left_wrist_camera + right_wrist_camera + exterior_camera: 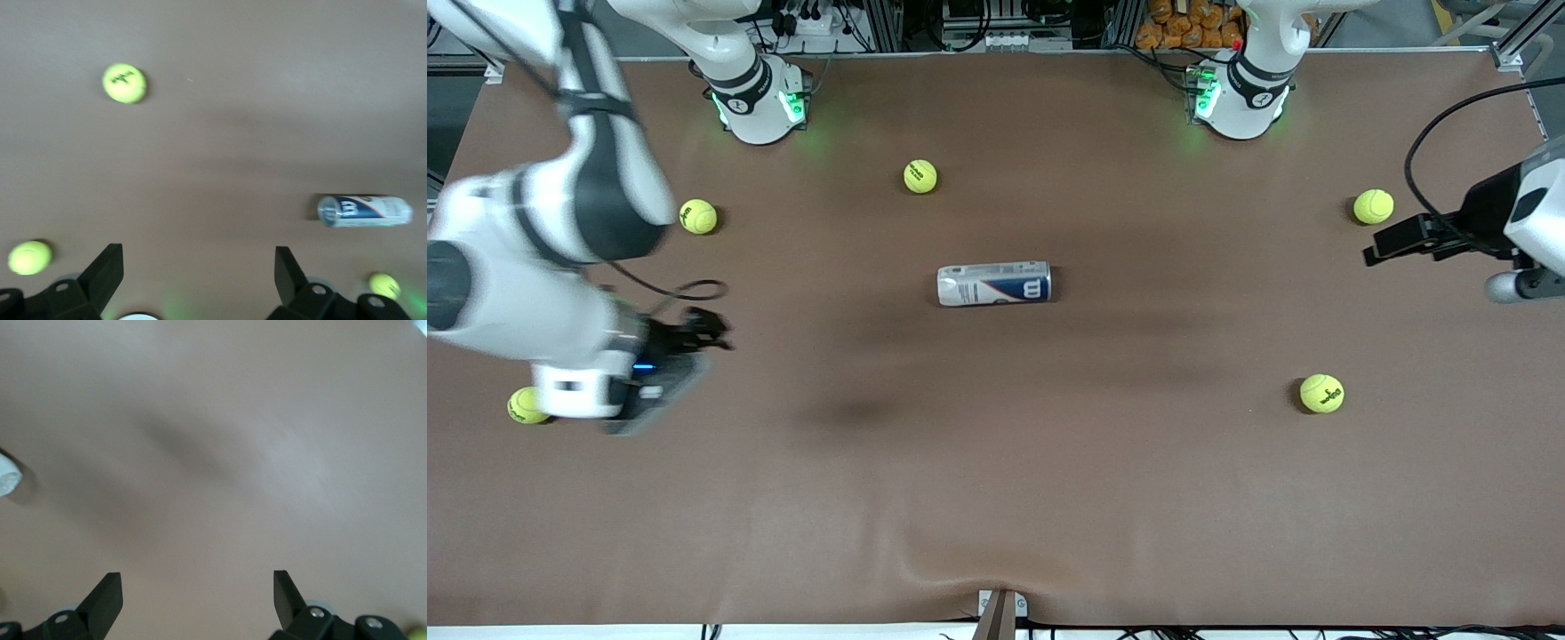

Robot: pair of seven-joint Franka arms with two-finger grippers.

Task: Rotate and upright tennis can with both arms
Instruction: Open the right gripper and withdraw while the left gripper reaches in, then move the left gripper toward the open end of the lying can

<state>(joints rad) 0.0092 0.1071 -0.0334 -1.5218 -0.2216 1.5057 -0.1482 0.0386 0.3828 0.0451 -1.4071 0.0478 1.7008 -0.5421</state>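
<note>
Both grippers stand with their fingers spread wide and hold nothing: the right gripper hangs over the table's right-arm end, high above and to one side of a tennis ball at that edge, while the left gripper hangs over the left-arm end, just beside another ball. Between them, well apart from both, the tennis can lies on its side near the middle of the brown table, with its long axis running from one arm's end of the table to the other, so each gripper faces 1 end of the tube. Its navy band with the white "W" sits toward the left arm, its paler end toward the right arm. In the front view the right gripper looks somewhat the closer of the 2, though neither is near enough to touch, and both must travel inward along the can's own line before any turning or lifting can begin. The left wrist view shows the can lying ahead of its spread fingertips and off to one side, not centred between them. The right wrist view shows mostly bare table past its fingertips, with only a pale sliver at the frame's edge that may be the can's end, too cut off to be sure. 5 balls lie scattered around the table; which end of the can carries the metal rim cannot be made out
</note>
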